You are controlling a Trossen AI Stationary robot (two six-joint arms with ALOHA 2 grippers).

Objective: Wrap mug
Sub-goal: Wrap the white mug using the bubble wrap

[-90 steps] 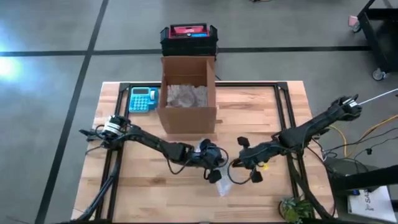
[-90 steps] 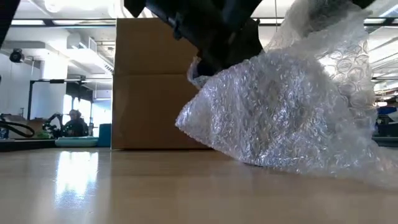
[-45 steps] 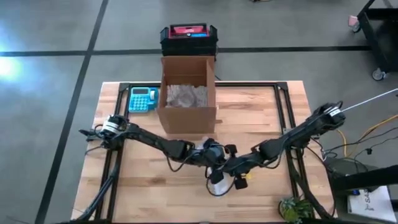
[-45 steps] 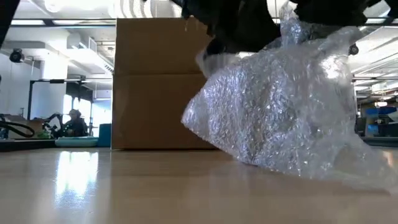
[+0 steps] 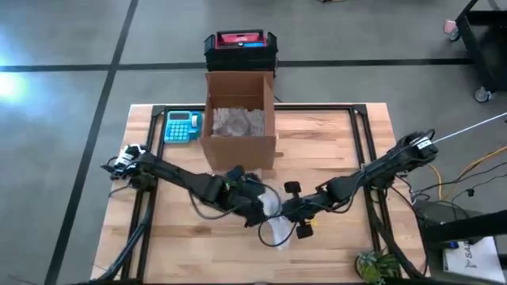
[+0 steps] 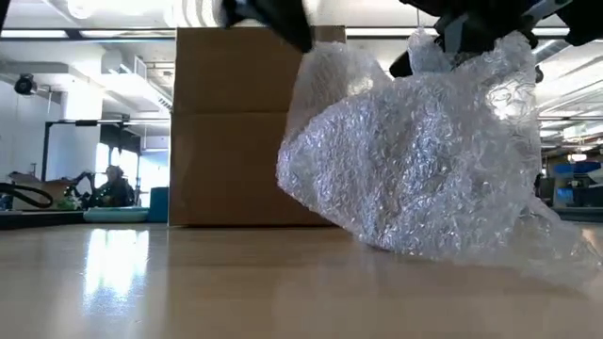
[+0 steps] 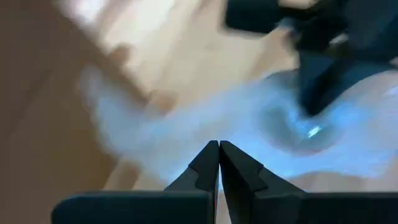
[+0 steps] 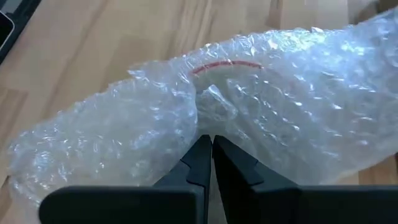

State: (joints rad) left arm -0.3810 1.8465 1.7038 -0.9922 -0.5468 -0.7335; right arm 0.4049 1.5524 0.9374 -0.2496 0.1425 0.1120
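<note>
A crumpled bundle of clear bubble wrap (image 5: 274, 225) lies on the wooden table in front of the cardboard box. The mug is hidden inside it; only a curved red line (image 8: 225, 64) shows through the wrap. My left gripper (image 5: 255, 204) is at the bundle's left side, its fingers shut in the left wrist view (image 7: 219, 144). My right gripper (image 5: 295, 210) comes in from the right and is shut on the wrap (image 8: 210, 138). In the low view the bundle (image 6: 415, 160) rests on the table by its underside, with both upper corners drawn up. My left gripper is shut at the wrap's upper left corner (image 6: 320, 58), reaching it from above. The blur of the left wrist view hides the exact place of contact. That corner stands up below the fingers while the bundle's underside stays on the table. My right gripper pinches a gathered fold of bubble wrap (image 8: 210, 99) between its two fingers, on the bundle's upper right part (image 6: 426, 45). The fingers slant down from the table's right side. The wrap rises to the fingers, and the rest of the bundle lies on the table.
The open cardboard box (image 5: 238, 119) with crumpled packing inside stands just behind the bundle. A blue calculator (image 5: 181, 127) lies left of the box, and a red and black case (image 5: 240, 47) sits beyond the far edge. A small plant (image 5: 376, 265) is at the near right corner.
My right gripper has moved toward the table's left edge, in against the bundle. My left gripper has risen and drawn back toward the left, and the wrap's upper left part has come up with it. The bundle's underside has stayed on the table.
</note>
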